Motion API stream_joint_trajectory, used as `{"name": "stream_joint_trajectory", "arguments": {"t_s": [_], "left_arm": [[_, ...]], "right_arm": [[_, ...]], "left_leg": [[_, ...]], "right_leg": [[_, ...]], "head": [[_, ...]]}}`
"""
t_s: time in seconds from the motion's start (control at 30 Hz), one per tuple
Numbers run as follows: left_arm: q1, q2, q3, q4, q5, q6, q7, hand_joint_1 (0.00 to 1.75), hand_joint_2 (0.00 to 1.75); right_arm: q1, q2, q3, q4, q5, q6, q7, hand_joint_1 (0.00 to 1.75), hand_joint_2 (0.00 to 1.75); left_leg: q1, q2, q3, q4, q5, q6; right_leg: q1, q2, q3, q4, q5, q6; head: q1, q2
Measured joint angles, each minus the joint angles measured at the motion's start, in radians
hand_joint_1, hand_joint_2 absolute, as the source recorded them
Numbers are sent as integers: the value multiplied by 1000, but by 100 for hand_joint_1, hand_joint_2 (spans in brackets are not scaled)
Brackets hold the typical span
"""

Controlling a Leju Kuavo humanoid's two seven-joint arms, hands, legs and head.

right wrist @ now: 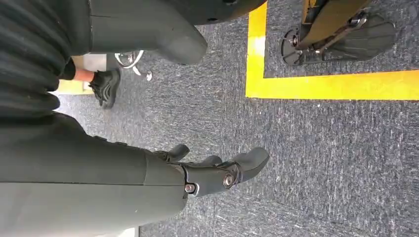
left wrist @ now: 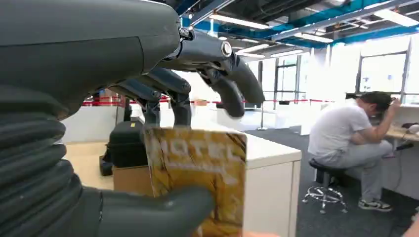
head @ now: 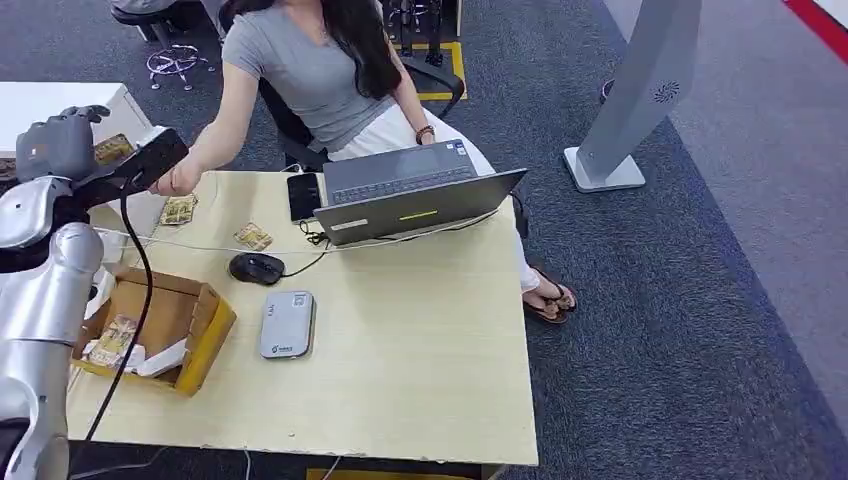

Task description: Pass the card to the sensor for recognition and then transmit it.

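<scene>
Entry, as I read it from my remote station, largest item first.

1. Desk (head: 420, 370): light wood top, filling the middle of the head view.
2. Person (head: 310, 70): seated at the desk's 12 o'clock edge, one arm stretched toward 10 o'clock, the person's hand (head: 172, 180) just beside my raised left hand.
3. Laptop (head: 415, 200): grey, lid open, at 12 o'clock on the desk.
4. Cardboard box (head: 165, 325): open, at 8 o'clock on the desk, with yellow cards and white paper lying in it.
5. Left hand (head: 60, 145): raised at 10 o'clock past the desk's far corner. I see it holding the card (left wrist: 197, 173), thumb across its lower face and dark fingers (left wrist: 232, 84) curled above its top edge.
6. Right hand (right wrist: 207, 173): hanging over grey carpet near a yellow floor line; fingers open, nothing in them.
7. Card reader (head: 287, 325): flat grey sensor, flat on the desk at 7 o'clock of the laptop.
8. Mouse (head: 256, 267): black, between laptop and reader.
9. Phone (head: 302, 195): black, touching the laptop's left side.
10. Loose cards (head: 180, 210): two yellow cards on the desk at 10 o'clock.
</scene>
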Motion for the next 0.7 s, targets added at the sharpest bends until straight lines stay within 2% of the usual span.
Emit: {"name": "stream_joint_trajectory", "arguments": {"t_s": [0.2,0.23,0.3,0.33,0.37,0.4,0.53,0.7], "left_arm": [[79,-2,1,-72,27,58,-45,0,175],[130,-2,10,-118,79,123,-109,0,175],[288,-10,44,-258,177,315,-271,0,175],[366,-25,60,-322,208,374,-333,0,175],[449,-38,72,-385,229,399,-383,0,175],[519,-45,83,-434,246,414,-412,0,175],[745,-81,135,-605,314,461,-515,0,175],[946,-122,208,-761,424,512,-646,0,175]], "right_arm": [[0,0,0,0,-3,-3,0,0,175],[0,2,-1,0,-10,-4,0,0,175],[5,6,-4,1,-14,-14,1,0,175],[8,8,-6,1,-22,-19,5,0,175],[10,10,-12,1,-30,-23,6,0,175],[12,12,-17,1,-35,-23,7,0,0],[19,14,-40,1,-56,-24,5,0,0],[20,19,-73,1,-82,-35,-7,0,0]], "left_leg": [[0,0,-2,0,0,0],[-1,2,0,-2,-1,-1],[-4,11,6,-3,-5,1],[-4,11,6,-3,-5,1],[-4,12,6,-3,-7,1],[-4,13,6,-3,-8,1],[-4,11,4,-3,-11,2],[-4,11,4,-3,-11,3]], "right_leg": [[0,0,0,0,0,0],[-1,2,1,0,0,0],[-4,11,1,0,-2,2],[-5,11,2,0,-3,2],[-5,12,1,0,-3,2],[-5,13,1,0,-4,2],[-5,11,1,-1,-7,4],[-5,11,1,-1,-8,3]], "head": [[0,0],[2,0],[-3,0],[-3,0],[-2,0],[-3,0],[-2,0],[-3,0]]}}
